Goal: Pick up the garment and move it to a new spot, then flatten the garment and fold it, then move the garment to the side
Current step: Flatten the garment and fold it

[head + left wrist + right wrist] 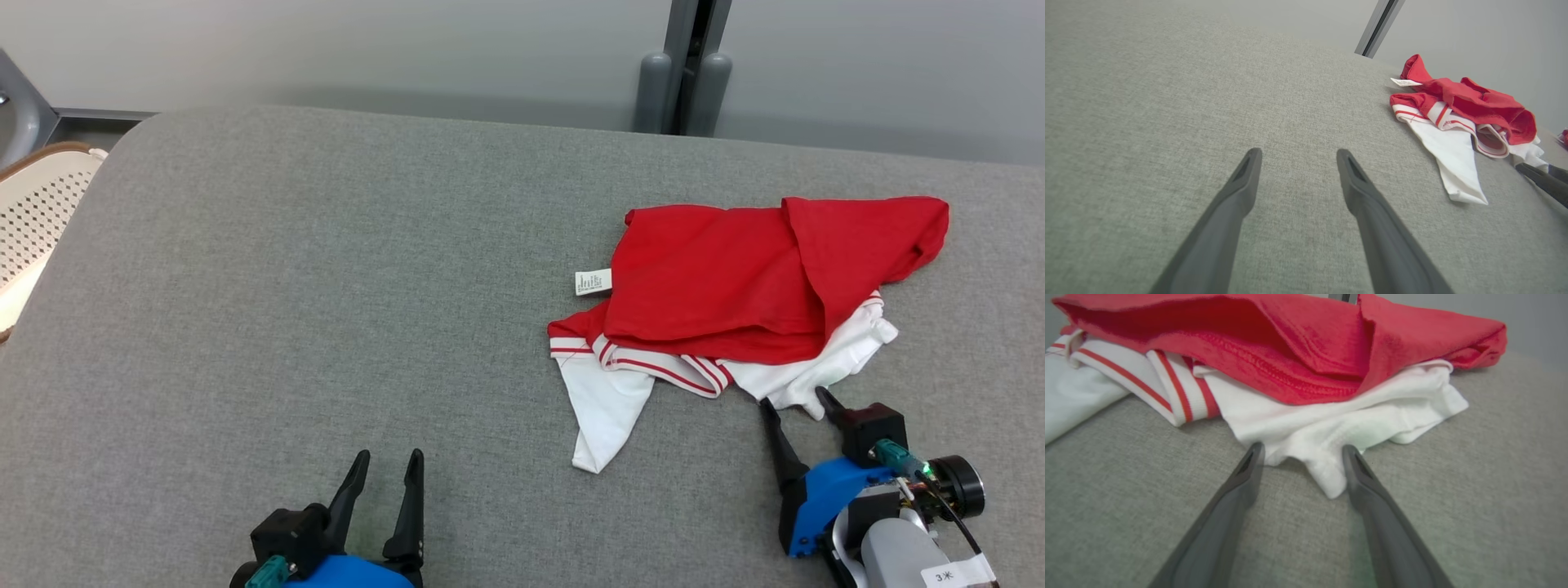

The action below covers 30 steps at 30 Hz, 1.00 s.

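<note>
The garment [718, 286], a crumpled red and white shirt with red-striped white trim, lies in a heap on the grey worktop [326, 286]. A red layer is folded over its top and white cloth spills out along its near edge. A small white label [593, 281] sticks out at its left edge.

The right tool [792, 398] sits at the garment's near edge, released, its two fingers spread with a point of white cloth between them and just starting to close. In the right wrist view the fingertips [1253, 451] stand either side of a point of white cloth, just at the hem, not clamped on it.

The left tool [390, 454] is well apart from the garment, off to its near left over bare worktop, also released and holding nothing. In the left wrist view the garment [1457, 106] lies up and to the right of its spread fingers [1245, 179].
</note>
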Motion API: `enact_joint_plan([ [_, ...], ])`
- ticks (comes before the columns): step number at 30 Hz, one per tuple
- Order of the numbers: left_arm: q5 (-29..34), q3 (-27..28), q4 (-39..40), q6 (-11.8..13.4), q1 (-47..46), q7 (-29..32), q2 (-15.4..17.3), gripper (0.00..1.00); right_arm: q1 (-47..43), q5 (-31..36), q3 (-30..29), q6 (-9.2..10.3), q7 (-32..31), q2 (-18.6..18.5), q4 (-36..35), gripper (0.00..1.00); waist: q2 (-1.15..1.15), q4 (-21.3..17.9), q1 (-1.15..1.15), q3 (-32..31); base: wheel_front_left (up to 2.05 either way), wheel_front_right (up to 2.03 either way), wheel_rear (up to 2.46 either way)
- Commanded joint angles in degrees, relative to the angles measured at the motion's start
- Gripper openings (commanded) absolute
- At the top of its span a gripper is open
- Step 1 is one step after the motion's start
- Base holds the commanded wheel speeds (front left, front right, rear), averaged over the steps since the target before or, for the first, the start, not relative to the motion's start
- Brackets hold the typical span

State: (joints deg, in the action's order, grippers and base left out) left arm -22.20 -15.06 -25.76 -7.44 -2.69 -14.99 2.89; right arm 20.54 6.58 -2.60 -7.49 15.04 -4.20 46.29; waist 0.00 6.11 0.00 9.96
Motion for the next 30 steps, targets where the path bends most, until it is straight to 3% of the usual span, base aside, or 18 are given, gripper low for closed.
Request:
enact_joint_plan([
  [1, 0.1, 0.1, 0.0, -0.1, -0.9, -0.3, 0.0, 1.0, 0.7, 0.6, -0.5, 0.0, -0.4, -0.1, 1.4, 1.0, 0.0, 0.2, 0.0, 0.3, 0.0, 0.0, 0.0],
  [2, 0.0, 0.0, 0.0, -0.1, -1.0, -0.3, 0.0, 1.0, 1.2, 1.0, -0.8, 0.01, -0.8, 0.0, 2.7, 0.31, 0.0, 0.3, 0.0, 0.4, 0.0, 0.0, 0.0],
  [3, 0.0, 0.0, 0.0, -0.1, -1.2, -0.3, 0.0, 1.0, 1.5, 1.5, -1.0, 0.01, -1.0, 0.0, 3.9, 0.0, 0.0, 0.4, 0.0, 0.5, 0.0, 0.0, 0.0],
  [7, -0.4, -0.1, 0.1, -0.1, -1.2, -0.3, 0.0, 1.0, 2.4, 0.5, -5.3, 0.05, -0.2, -2.4, 3.8, 0.0, 0.0, 0.7, 0.0, 0.6, 0.0, 0.0, 0.0],
  [13, -0.4, 0.9, 0.0, -0.1, 0.0, -0.3, 0.0, 1.0, 0.6, -1.2, -17.0, 0.01, 0.1, -7.7, -9.6, 0.0, 0.0, -0.4, 0.0, -0.2, 0.0, 0.0, 0.0],
  [17, -0.1, 1.1, -0.3, -0.1, 0.3, -0.3, 0.0, 1.0, 0.3, 0.5, -21.6, 0.01, 0.2, -8.4, -14.6, 0.0, 0.0, -1.3, 0.0, -0.5, 0.0, 0.0, 0.0],
  [18, -0.2, 0.8, -0.3, -0.1, 0.0, -0.3, 0.0, 1.0, 0.4, 1.1, -22.7, 0.01, 0.2, -8.3, -14.9, 0.11, 0.0, -1.4, 0.0, -0.5, 0.0, 0.0, 0.0],
  [19, -0.4, 0.6, -0.2, -0.1, -0.2, -0.3, 0.0, 1.0, 0.5, 1.9, -23.7, 0.01, 0.2, -8.4, -14.4, 0.43, 0.0, -1.4, 0.0, -0.5, 0.0, 0.0, 0.0],
  [20, -0.5, 0.4, -0.2, -0.1, -0.5, -0.3, 0.0, 1.0, 0.8, 2.6, -24.7, 0.01, 0.2, -8.2, -13.8, 1.0, 0.0, -1.4, 0.0, -0.5, 0.0, 0.0, 0.0],
  [26, -0.9, -0.8, -0.2, -0.1, -1.3, -0.3, 0.0, 1.0, 1.0, 5.8, -22.0, 0.01, 0.2, -2.8, -18.8, 1.0, 0.0, -0.7, 0.0, -0.1, 0.0, 0.0, 0.0],
  [30, -0.7, -0.7, -0.4, -0.1, -0.6, -0.3, 0.0, 1.0, -1.4, 2.7, -12.4, 0.0, 0.2, 0.1, -23.2, 1.0, 0.0, 0.0, 0.0, 0.2, 0.0, 0.0, 0.0],
])
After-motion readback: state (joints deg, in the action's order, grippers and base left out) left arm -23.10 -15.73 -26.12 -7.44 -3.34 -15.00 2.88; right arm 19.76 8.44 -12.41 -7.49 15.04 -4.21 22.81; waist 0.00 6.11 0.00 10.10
